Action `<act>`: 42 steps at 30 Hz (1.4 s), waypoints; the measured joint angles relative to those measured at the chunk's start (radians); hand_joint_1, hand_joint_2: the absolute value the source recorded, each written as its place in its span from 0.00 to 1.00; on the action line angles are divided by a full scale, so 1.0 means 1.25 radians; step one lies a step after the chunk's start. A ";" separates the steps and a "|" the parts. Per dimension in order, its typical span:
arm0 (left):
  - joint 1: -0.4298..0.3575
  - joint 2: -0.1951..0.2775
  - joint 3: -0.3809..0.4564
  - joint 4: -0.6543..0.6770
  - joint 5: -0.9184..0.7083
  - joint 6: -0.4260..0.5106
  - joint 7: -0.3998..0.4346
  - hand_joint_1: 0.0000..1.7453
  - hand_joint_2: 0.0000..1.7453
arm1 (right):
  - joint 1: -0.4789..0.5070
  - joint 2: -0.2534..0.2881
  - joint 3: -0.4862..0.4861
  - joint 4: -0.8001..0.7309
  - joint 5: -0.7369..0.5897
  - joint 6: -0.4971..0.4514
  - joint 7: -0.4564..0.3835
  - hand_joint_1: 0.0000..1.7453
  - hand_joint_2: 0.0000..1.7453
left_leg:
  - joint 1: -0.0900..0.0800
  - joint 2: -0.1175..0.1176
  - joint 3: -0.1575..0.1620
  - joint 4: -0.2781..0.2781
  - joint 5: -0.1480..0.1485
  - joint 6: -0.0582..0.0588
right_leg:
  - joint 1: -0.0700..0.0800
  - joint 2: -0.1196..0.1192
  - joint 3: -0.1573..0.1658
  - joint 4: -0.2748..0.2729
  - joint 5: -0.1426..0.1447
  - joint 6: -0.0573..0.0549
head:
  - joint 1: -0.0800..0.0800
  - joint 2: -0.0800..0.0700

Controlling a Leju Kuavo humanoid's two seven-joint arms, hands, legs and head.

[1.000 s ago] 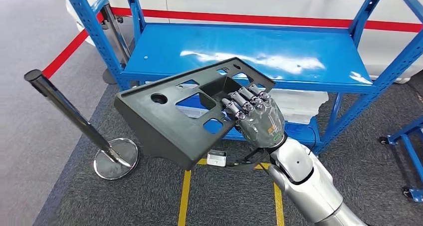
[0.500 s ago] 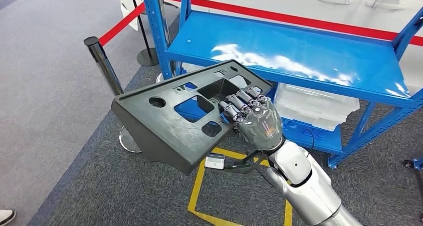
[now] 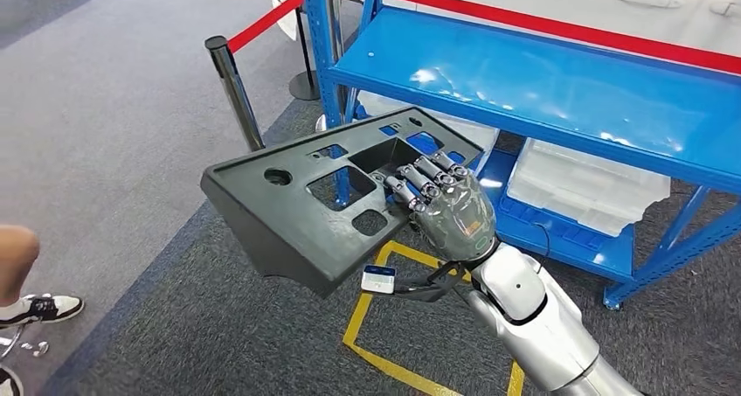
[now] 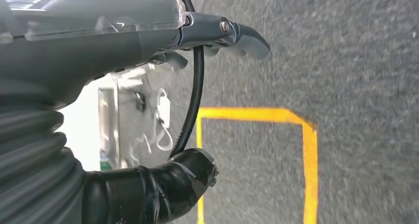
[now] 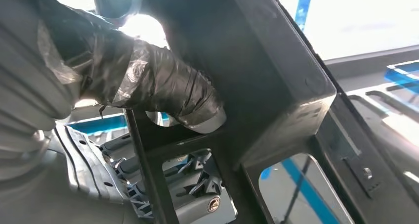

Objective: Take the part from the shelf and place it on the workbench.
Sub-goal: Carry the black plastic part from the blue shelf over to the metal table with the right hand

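Right hand (image 3: pixel 450 208) grips the dark grey moulded plastic panel (image 3: pixel 323 199), clear of the blue metal shelf (image 3: pixel 559 86); placement on the worktop remains.

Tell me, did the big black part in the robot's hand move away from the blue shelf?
Cannot tell: the whole head view has shifted, so the camera turned. The part sits alike in the right hand, while the blue shelf appears further right.

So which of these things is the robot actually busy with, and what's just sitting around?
Part of the job:
- dark plastic part, held by the right hand
- blue shelf

Just lying about:
- barrier post with red belt
- white trays on the lower level
- yellow floor marking
- a person's shoe
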 joint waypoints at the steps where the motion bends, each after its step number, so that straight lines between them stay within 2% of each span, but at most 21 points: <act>1: 0.000 0.000 0.001 0.000 0.000 0.000 0.000 0.00 1.00 | 0.000 0.000 0.000 0.002 0.003 0.000 0.002 1.00 1.00 | 0.002 0.003 0.008 0.017 0.008 -0.002 | 0.001 -0.010 -0.010 0.001 0.008 0.001 | 0.000 0.000; 2: 0.000 -0.001 0.002 0.000 0.000 0.000 0.000 0.00 1.00 | 0.000 0.000 0.000 0.003 0.006 -0.001 0.004 1.00 1.00 | 0.003 0.006 0.031 0.005 0.027 -0.002 | 0.002 -0.021 -0.021 0.003 0.015 0.002 | 0.000 0.000; 4: -0.001 -0.001 0.005 0.000 0.001 0.000 0.000 0.00 1.00 | -0.003 0.000 0.000 0.005 0.011 -0.002 0.010 1.00 1.00 | 0.001 0.032 0.117 -0.091 0.054 0.003 | 0.003 -0.040 -0.036 0.005 0.028 0.006 | 0.000 0.000; 5: -0.002 0.000 0.007 0.000 0.001 0.000 0.000 0.00 1.00 | -0.004 -0.001 0.000 0.005 0.012 -0.003 0.014 1.00 1.00 | -0.003 0.049 0.163 -0.154 0.050 0.009 | 0.004 -0.049 -0.041 0.006 0.034 0.009 | 0.000 0.000; 7: -0.004 0.001 0.009 0.000 0.002 0.001 -0.001 0.00 1.00 | -0.009 -0.005 0.000 0.006 0.011 -0.005 0.020 1.00 1.00 | -0.013 0.069 0.208 -0.229 0.037 0.021 | 0.004 -0.069 -0.044 0.003 0.047 0.019 | 0.000 0.000; 9: -0.002 0.002 0.011 0.000 0.003 0.001 -0.001 0.00 1.00 | -0.014 -0.009 -0.001 0.007 0.010 -0.007 0.024 1.00 1.00 | -0.016 0.056 0.201 -0.249 0.050 0.035 | 0.001 -0.084 -0.045 -0.003 0.058 0.030 | 0.001 0.000; 10: 0.000 0.002 0.012 0.000 0.003 0.001 -0.001 0.00 1.00 | -0.015 -0.012 -0.001 0.008 0.009 -0.007 0.025 1.00 1.00 | -0.015 0.048 0.197 -0.256 0.062 0.042 | 0.000 -0.073 -0.049 0.000 0.051 0.034 | 0.001 0.000; 13: 0.000 0.002 0.013 0.000 0.003 0.000 0.000 0.00 1.00 | -0.016 -0.022 -0.003 0.010 0.008 -0.009 0.026 1.00 1.00 | -0.013 0.027 0.170 -0.267 0.099 0.059 | -0.001 0.004 -0.082 0.097 -0.045 0.041 | 0.001 0.000; 14: 0.000 0.002 0.013 0.000 0.003 0.000 0.000 0.00 1.00 | -0.016 -0.025 -0.003 0.010 0.008 -0.009 0.026 1.00 1.00 | -0.014 0.018 0.156 -0.265 0.109 0.062 | -0.001 0.018 -0.095 0.148 -0.077 0.040 | 0.002 0.000; 16: -0.001 0.001 0.013 0.000 0.003 0.000 0.000 0.00 1.00 | -0.015 -0.030 -0.003 0.013 0.007 -0.009 0.027 1.00 1.00 | -0.016 -0.003 0.128 -0.258 0.126 0.062 | 0.000 0.026 -0.094 0.205 -0.093 0.039 | 0.002 0.000; 18: 0.000 0.000 0.014 0.000 0.003 0.000 0.000 0.00 1.00 | -0.016 -0.033 -0.007 0.014 0.002 -0.009 0.029 1.00 1.00 | -0.017 -0.024 0.098 -0.244 0.140 0.059 | 0.000 0.032 -0.040 0.155 -0.059 0.036 | 0.002 0.000; 21: 0.000 -0.002 0.017 0.000 0.005 0.000 0.000 0.00 1.00 | -0.018 -0.037 -0.024 0.014 -0.013 -0.007 0.031 1.00 1.00 | -0.015 -0.052 0.065 -0.222 0.156 0.049 | 0.000 0.076 0.052 0.021 -0.048 0.030 | 0.002 0.000; 24: 0.004 -0.002 0.019 0.000 0.006 0.000 0.000 0.00 1.00 | -0.022 -0.040 -0.044 0.014 -0.024 -0.003 0.032 1.00 1.00 | -0.016 -0.076 0.051 -0.219 0.175 0.035 | 0.001 0.069 0.054 0.003 -0.044 0.023 | 0.002 0.000; 26: 0.007 -0.003 0.021 0.000 0.006 0.000 0.000 0.00 1.00 | -0.026 -0.041 -0.050 0.014 -0.028 0.001 0.032 1.00 1.00 | -0.015 -0.060 0.037 -0.199 0.152 0.027 | -0.003 0.049 0.041 -0.002 -0.027 0.012 | 0.000 0.000; 30: 0.003 -0.004 0.025 0.000 0.007 0.001 0.001 0.00 1.00 | -0.029 -0.041 -0.062 0.014 -0.031 0.003 0.032 1.00 1.00 | -0.004 -0.002 -0.012 -0.019 0.019 0.010 | 0.000 0.007 0.003 -0.004 0.007 0.005 | -0.003 0.000; 32: 0.003 -0.005 0.027 0.000 0.007 0.000 0.000 0.00 1.00 | -0.029 -0.041 -0.064 0.014 -0.031 0.002 0.031 1.00 1.00 | 0.002 0.004 0.005 0.011 0.026 0.004 | 0.001 -0.014 -0.016 -0.002 0.020 0.008 | -0.003 0.000; 34: 0.002 -0.006 0.029 0.000 0.008 0.000 0.001 0.00 1.00 | -0.029 -0.041 -0.065 0.013 -0.031 0.002 0.031 1.00 1.00 | 0.004 0.020 0.084 -0.076 0.057 0.005 | 0.002 -0.035 -0.033 -0.001 0.032 0.012 | -0.003 0.000; 36: -0.001 -0.006 0.030 0.000 0.008 0.000 0.000 0.00 1.00 | -0.030 -0.041 -0.069 0.012 -0.030 0.002 0.029 1.00 1.00 | -0.004 0.047 0.165 -0.191 0.057 0.014 | 0.002 -0.054 -0.041 -0.001 0.042 0.019 | -0.003 0.000; 37: -0.002 -0.006 0.031 0.000 0.009 0.000 -0.002 0.00 1.00 | -0.031 -0.041 -0.070 0.012 -0.029 0.002 0.028 1.00 1.00 | -0.010 0.055 0.181 -0.223 0.051 0.021 | 0.000 -0.064 -0.042 -0.003 0.046 0.024 | -0.003 0.000; 40: 0.004 -0.005 0.033 0.000 0.015 -0.002 -0.020 0.00 1.00 | -0.033 -0.040 -0.076 0.010 -0.026 0.001 0.027 1.00 1.00 | -0.020 0.040 0.179 -0.251 0.063 0.044 | -0.008 -0.076 -0.039 -0.009 0.056 0.043 | -0.005 0.000; 42: 0.006 -0.005 0.035 0.000 0.020 -0.003 -0.030 0.00 1.00 | -0.034 -0.041 -0.081 0.009 -0.027 0.001 0.027 1.00 1.00 | -0.018 0.026 0.178 -0.265 0.083 0.057 | -0.011 -0.032 -0.052 0.024 0.025 0.049 | -0.005 0.000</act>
